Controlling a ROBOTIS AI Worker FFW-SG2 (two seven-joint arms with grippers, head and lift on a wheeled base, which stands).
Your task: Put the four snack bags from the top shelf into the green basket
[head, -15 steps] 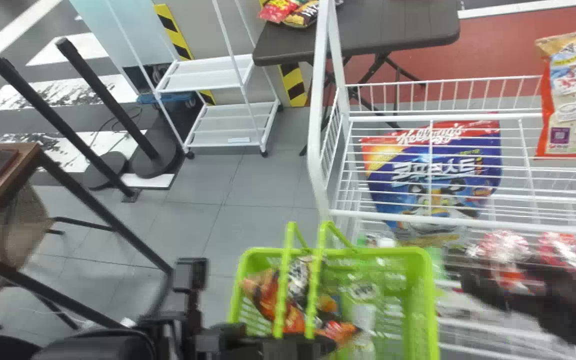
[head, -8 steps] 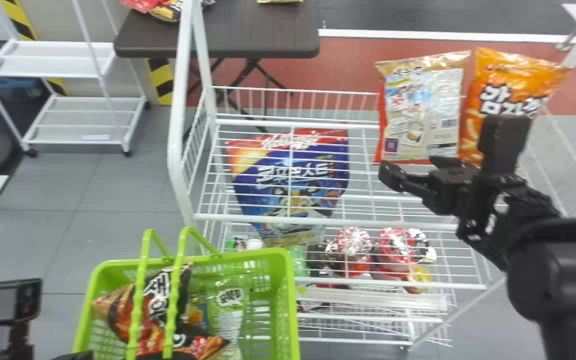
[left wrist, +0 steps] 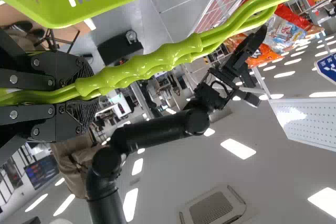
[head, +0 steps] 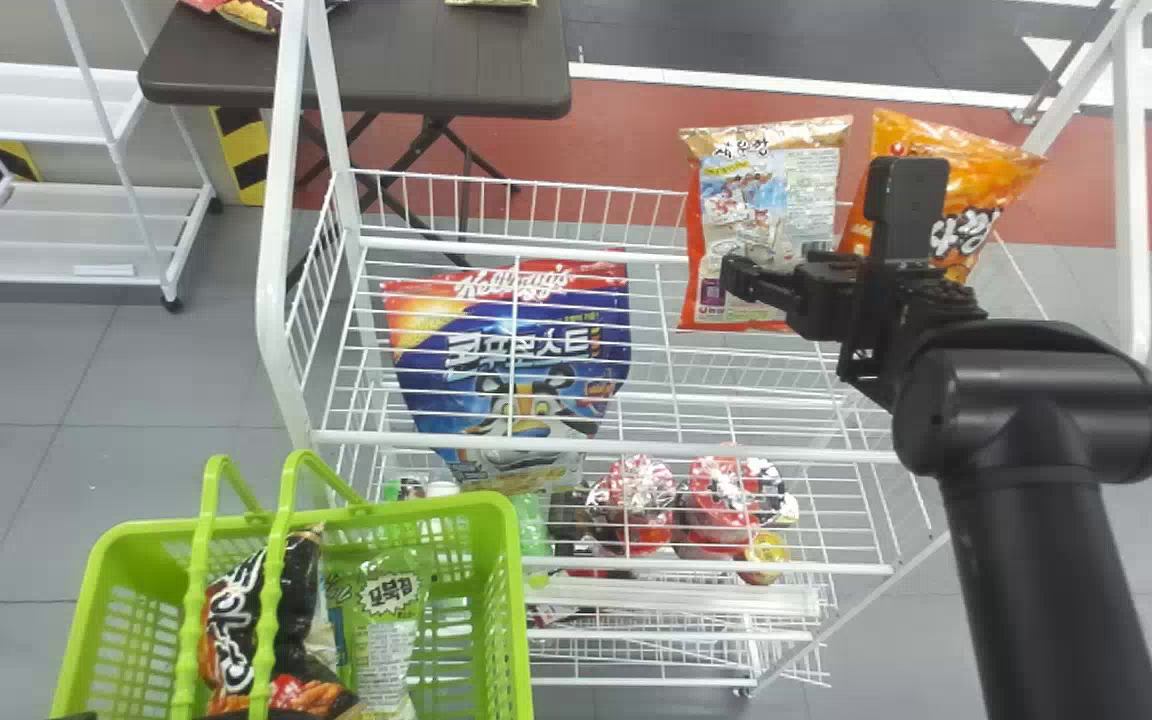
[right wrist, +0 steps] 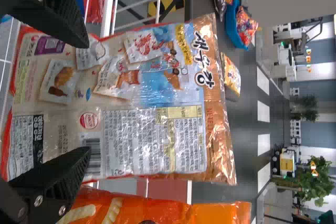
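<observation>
My right gripper (head: 774, 285) stands open in front of the lower part of the upright red-edged snack bag (head: 756, 205). In the right wrist view, the right gripper (right wrist: 87, 98) has its fingers apart before that bag's printed face (right wrist: 152, 93). An orange snack bag (head: 986, 170) leans beside it, partly behind the arm; its edge (right wrist: 157, 211) shows in the right wrist view. The green basket (head: 508, 600) holds a black snack bag (head: 236, 610) and a green one (head: 386, 610). My left gripper (head: 286, 714) holds the basket; in the left wrist view, the left gripper (left wrist: 86, 92) is shut on its handles (left wrist: 152, 61).
The white wire rack's front rail (head: 596, 447) runs between basket and bags. A blue cereal pouch (head: 511, 365) shows through its wires. Red-and-white packs (head: 636, 500) are lower down. A dark table (head: 416, 60) and a white cart (head: 76, 225) stand behind.
The head view has swung to the right, so rack and basket sit farther left in it. My right gripper has moved forward, from below the red-edged bag to over its lower part.
</observation>
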